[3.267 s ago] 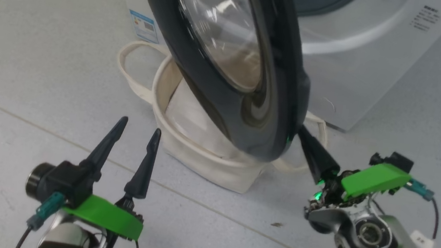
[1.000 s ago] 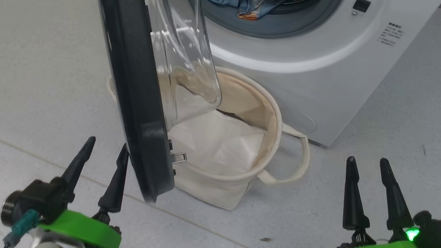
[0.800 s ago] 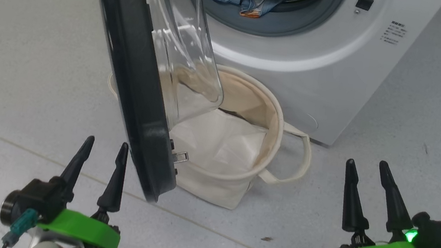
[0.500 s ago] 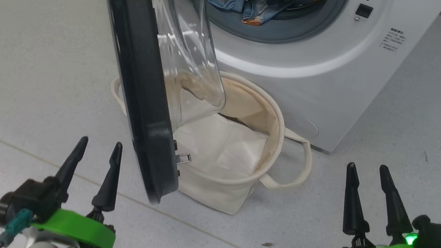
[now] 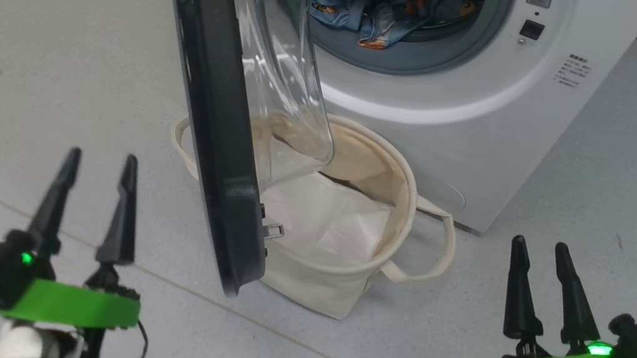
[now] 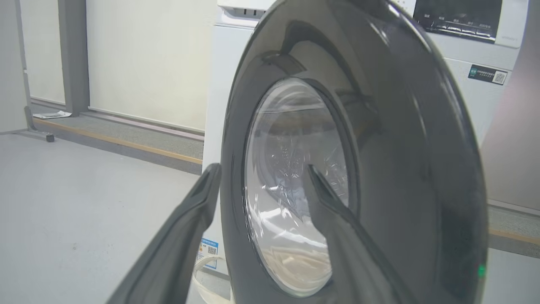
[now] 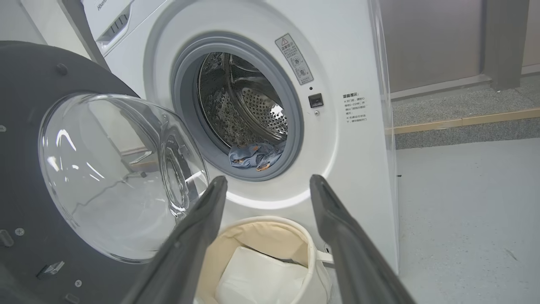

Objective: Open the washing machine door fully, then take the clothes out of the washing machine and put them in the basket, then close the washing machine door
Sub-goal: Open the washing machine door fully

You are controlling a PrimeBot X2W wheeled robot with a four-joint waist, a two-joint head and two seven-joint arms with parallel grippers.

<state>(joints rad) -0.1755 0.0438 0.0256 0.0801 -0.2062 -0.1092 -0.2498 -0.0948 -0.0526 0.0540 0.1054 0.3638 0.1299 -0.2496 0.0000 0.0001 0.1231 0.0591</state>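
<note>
1. Door [image 5: 211, 93] stands open from the machine [image 5: 491, 123], edge-on in the head view. The left wrist view shows its glossy black outer face, the right wrist view its dark inner side and bulging glass.
2. Clothes [image 7: 255, 155], blue with orange prints, lie at the drum's front lip.
3. Basket [image 5: 410, 199] sits just before the machine, below the opening, a white sheet [image 5: 324, 224] inside. The door's lower edge overlaps its left rim.
4. Left gripper [image 5: 101, 156], fingers spread and empty, is near the door's lower edge. Right gripper [image 5: 538, 243], likewise spread and empty, hangs over bare floor [image 5: 30, 35], apart from the basket.
</note>
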